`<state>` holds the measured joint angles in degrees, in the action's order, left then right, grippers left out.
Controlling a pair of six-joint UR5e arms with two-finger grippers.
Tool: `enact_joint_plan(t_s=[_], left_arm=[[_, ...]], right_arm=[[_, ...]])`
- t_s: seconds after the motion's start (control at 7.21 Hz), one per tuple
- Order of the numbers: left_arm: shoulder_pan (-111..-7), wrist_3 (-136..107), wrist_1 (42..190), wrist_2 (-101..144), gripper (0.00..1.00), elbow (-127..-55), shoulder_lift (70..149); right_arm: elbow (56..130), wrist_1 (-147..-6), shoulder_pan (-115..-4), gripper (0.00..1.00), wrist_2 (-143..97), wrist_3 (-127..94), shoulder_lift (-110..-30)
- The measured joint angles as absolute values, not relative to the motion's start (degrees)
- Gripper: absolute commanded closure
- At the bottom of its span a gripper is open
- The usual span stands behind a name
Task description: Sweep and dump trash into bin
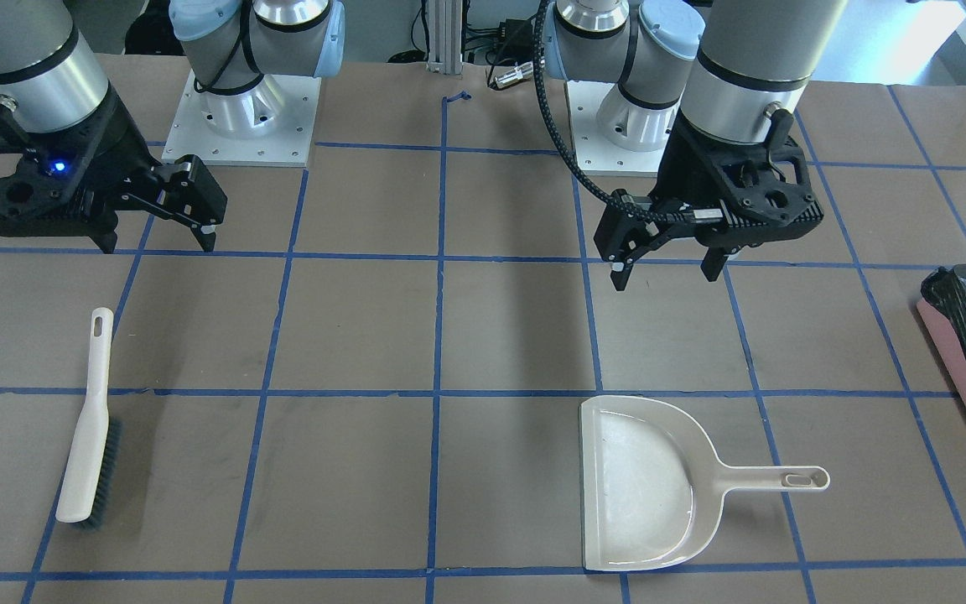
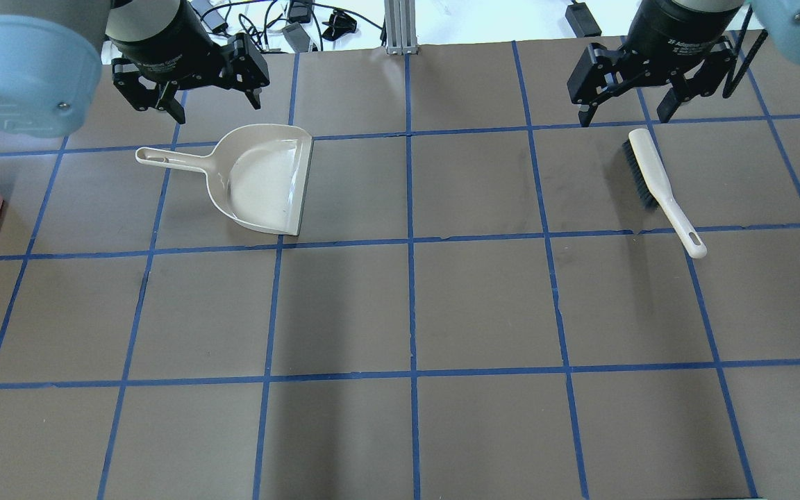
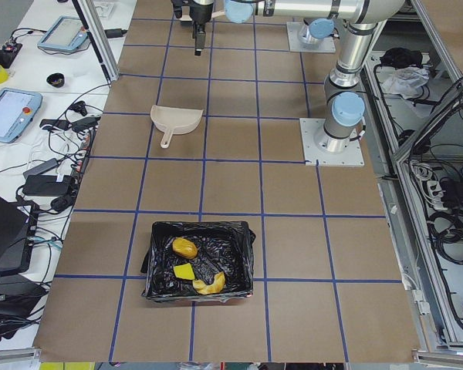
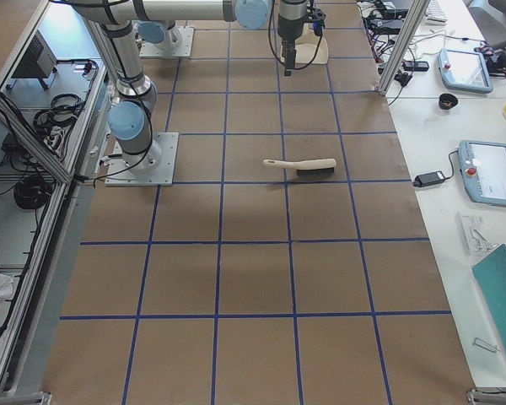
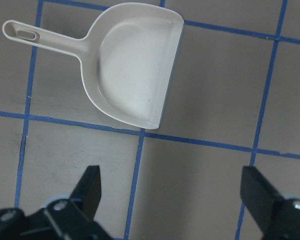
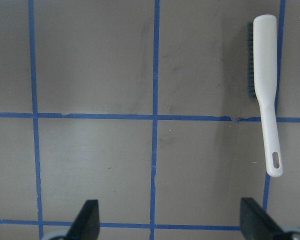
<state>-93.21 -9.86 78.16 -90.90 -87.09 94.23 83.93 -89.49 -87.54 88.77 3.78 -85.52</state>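
The bin (image 3: 202,228), pink-sided with a black bag, stands at the table's end on my left; it also shows in the front view (image 1: 965,386). Inside it lie the brown potato-like lump (image 3: 185,247), the yellow-green wedge (image 3: 184,271) and the curved bread piece (image 3: 209,286). The beige dustpan (image 2: 261,177) lies empty on the table. My left gripper (image 2: 209,104) hovers open and empty beyond it. The white brush (image 2: 657,184) lies flat on the table. My right gripper (image 2: 623,118) hovers open and empty near its handle end.
The brown table (image 2: 407,312) is marked with a blue tape grid. Both arm bases (image 1: 240,109) are bolted at the robot side. Tablets and cables (image 3: 31,116) lie off the operators' side edge.
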Motion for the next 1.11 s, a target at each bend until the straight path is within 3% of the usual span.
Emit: enact_joint_plan(t_s=[1.11], left_arm=[[-92.65,-1.11,87.39,-91.11,0.0,-88.0,91.08]], right_arm=[[84.02,-89.49,-87.54,0.0,88.81,3.69,-85.52]])
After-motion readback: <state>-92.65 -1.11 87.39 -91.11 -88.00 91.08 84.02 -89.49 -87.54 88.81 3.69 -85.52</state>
